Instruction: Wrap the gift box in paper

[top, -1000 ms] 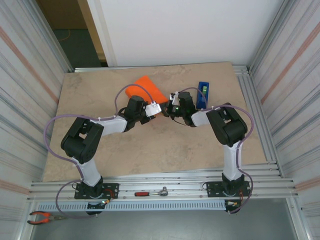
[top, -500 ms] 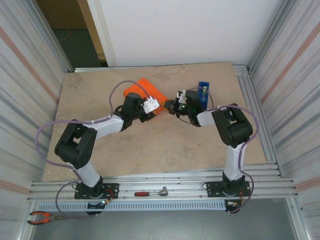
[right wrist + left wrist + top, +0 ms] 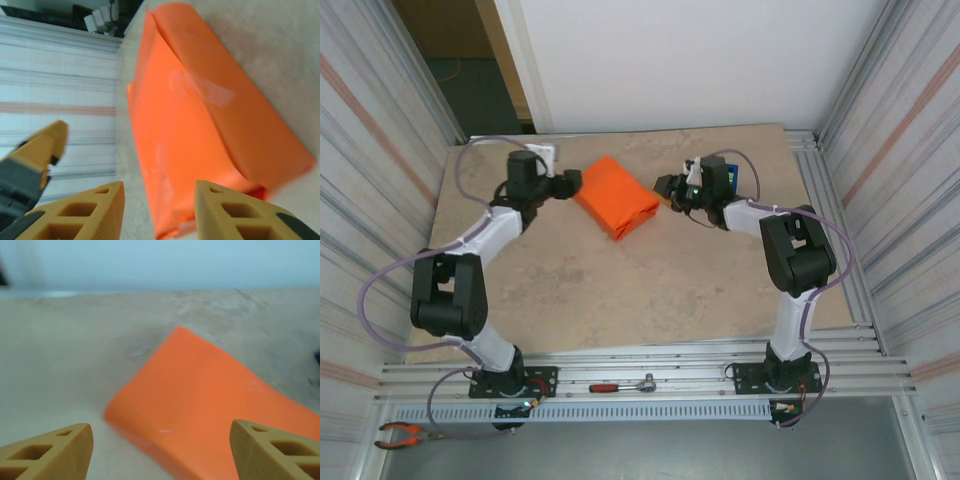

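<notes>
Paper [image 3: 615, 196] wrapped shut, lying on table [image 3: 670, 290]. Left arm [image 3: 485, 235] stretched far, left claw [image 3: 568, 183] wide apart, empty. Right arm [image 3: 790, 250] bent inward, right claw [image 3: 663, 187] apart, empty, near paper.

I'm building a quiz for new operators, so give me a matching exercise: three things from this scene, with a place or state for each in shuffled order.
1. paper
2. ratchet wrench
3. pliers

A. off the table, near-left corner
B. on the near rail
C. folded into a taped parcel

Pairs: 1-C, 2-B, 3-A
</notes>
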